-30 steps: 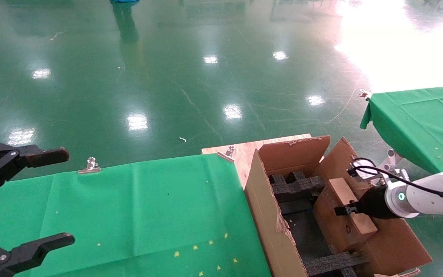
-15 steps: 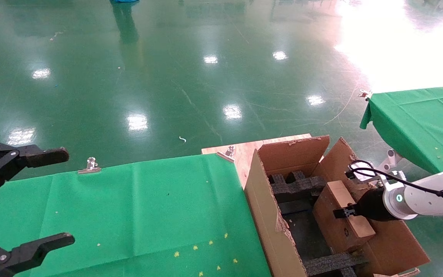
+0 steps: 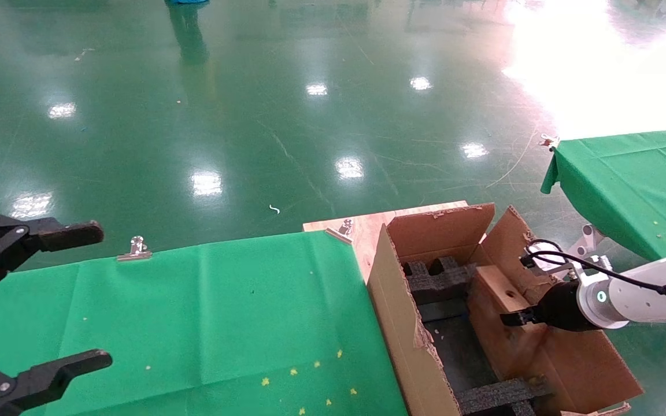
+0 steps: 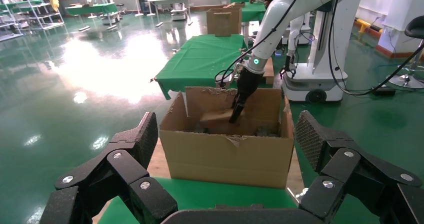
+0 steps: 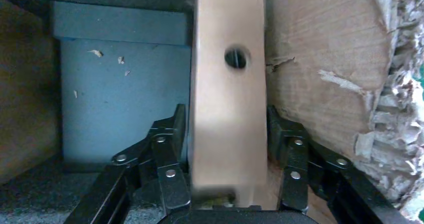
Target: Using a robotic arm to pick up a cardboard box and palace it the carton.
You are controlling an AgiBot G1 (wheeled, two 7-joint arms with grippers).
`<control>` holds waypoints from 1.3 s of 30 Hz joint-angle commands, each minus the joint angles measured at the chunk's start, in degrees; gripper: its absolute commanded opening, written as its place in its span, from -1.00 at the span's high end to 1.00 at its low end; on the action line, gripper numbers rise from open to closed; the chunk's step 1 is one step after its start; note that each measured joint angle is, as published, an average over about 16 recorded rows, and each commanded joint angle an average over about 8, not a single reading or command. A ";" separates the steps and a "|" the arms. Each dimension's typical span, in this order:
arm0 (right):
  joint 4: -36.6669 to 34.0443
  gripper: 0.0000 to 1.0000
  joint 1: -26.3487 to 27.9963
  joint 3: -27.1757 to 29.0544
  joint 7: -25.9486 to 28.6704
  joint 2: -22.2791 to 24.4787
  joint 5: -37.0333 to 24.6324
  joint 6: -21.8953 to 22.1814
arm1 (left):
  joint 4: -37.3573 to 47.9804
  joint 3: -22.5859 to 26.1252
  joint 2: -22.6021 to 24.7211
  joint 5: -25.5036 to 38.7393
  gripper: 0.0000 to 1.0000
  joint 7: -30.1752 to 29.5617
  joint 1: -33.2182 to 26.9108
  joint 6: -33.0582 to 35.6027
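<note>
The small brown cardboard box (image 3: pixel 498 294) stands on its narrow edge inside the large carton (image 3: pixel 402 323), close against the carton's right wall, with its round hole facing up. My right gripper (image 3: pixel 509 318), on the white robotic arm (image 3: pixel 651 294), is opening around the box from the right. In the right wrist view the black fingers (image 5: pixel 170 134) sit on both sides of the holed edge (image 5: pixel 227 84). My left gripper (image 3: pixel 78 297) hangs open and empty over the green table at the far left. It faces the carton (image 4: pixel 227 154).
Black foam inserts (image 3: pixel 437 277) line the carton's floor. The carton rests on a wooden board (image 3: pixel 367 225) beside the green-clothed table (image 3: pixel 194 318). A metal clip (image 3: pixel 134 248) holds the cloth's far edge. A second green table (image 3: pixel 628 185) stands at the right.
My right gripper has moved down slightly and begun to open around the small box. The left arm has not moved.
</note>
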 commanded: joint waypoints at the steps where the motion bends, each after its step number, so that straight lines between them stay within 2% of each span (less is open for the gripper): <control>1: 0.00 -1.00 -0.01 -0.02 -0.01 0.02 -0.02 -0.02 | 0.00 0.00 0.00 0.00 -1.00 0.00 0.00 0.00; 11: 1.60 -1.00 1.96 0.59 0.04 0.94 -0.45 -0.06 | 0.01 0.01 0.00 -0.01 -1.00 0.01 -0.01 0.00; 22: 8.72 -1.00 9.11 5.67 -3.04 4.15 2.79 1.45 | 0.01 0.02 0.00 -0.01 -1.00 0.01 -0.01 0.00; 31: 17.93 -1.00 13.26 12.65 -14.67 7.67 12.48 1.09 | 0.01 0.03 -0.01 -0.02 -1.00 0.02 -0.01 0.00; 39: 19.48 -1.00 13.49 18.44 -27.21 8.96 25.02 -4.61 | 0.01 0.03 -0.01 -0.02 -1.00 0.02 -0.01 -0.01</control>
